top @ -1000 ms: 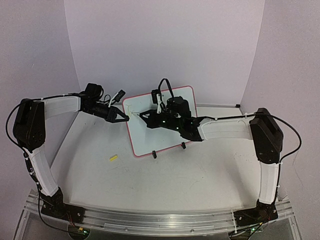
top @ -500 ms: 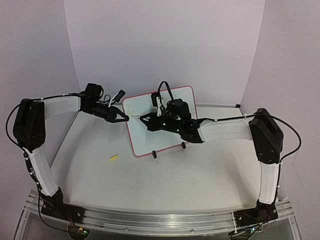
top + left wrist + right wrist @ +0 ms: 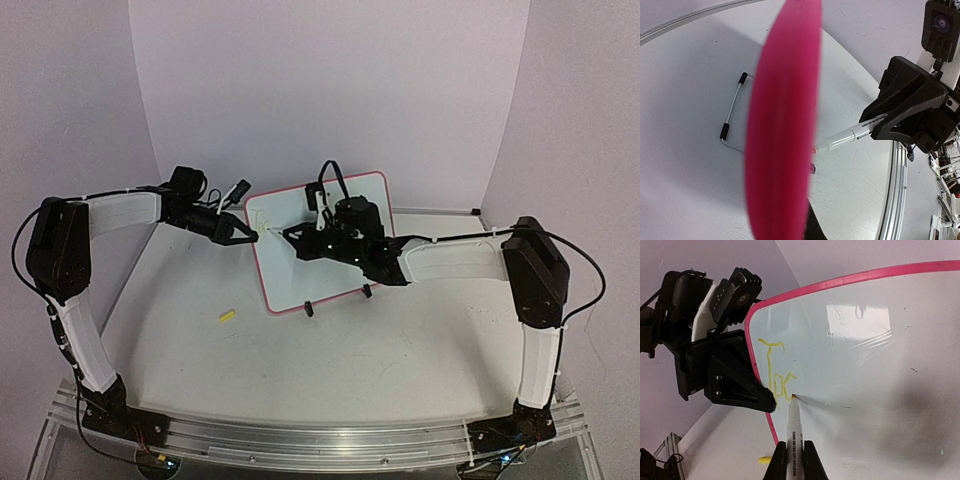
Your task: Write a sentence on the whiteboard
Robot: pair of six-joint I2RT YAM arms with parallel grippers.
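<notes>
1. Right claw (image 3: 795,460) is pinching a marker (image 3: 793,427) between closed fingers, reaching in from 3 o'clock in the top view. The left claw (image 3: 250,236) is reaching in from 9 o'clock and clamping the red frame of the whiteboard (image 3: 880,340) at its left edge.
2. The table (image 3: 350,350) is carrying the whiteboard, which is standing tilted back on its black feet at 12 o'clock from the arm bases, between the two claws.
3. In the right wrist view the marker is lying with its long axis running 6 to 12 o'clock. Its tip is touching the board directly at 12 o'clock of the right claw, so the right arm is doing the writing.
4. The sentence (image 3: 774,372) is only beginning, with a few yellow strokes sitting in the board's 10 o'clock corner. The rest probably needs to run toward 3 o'clock.
5. A small yellow piece (image 3: 227,317), perhaps a cap, is lying on the table at 7 o'clock of the board.
</notes>
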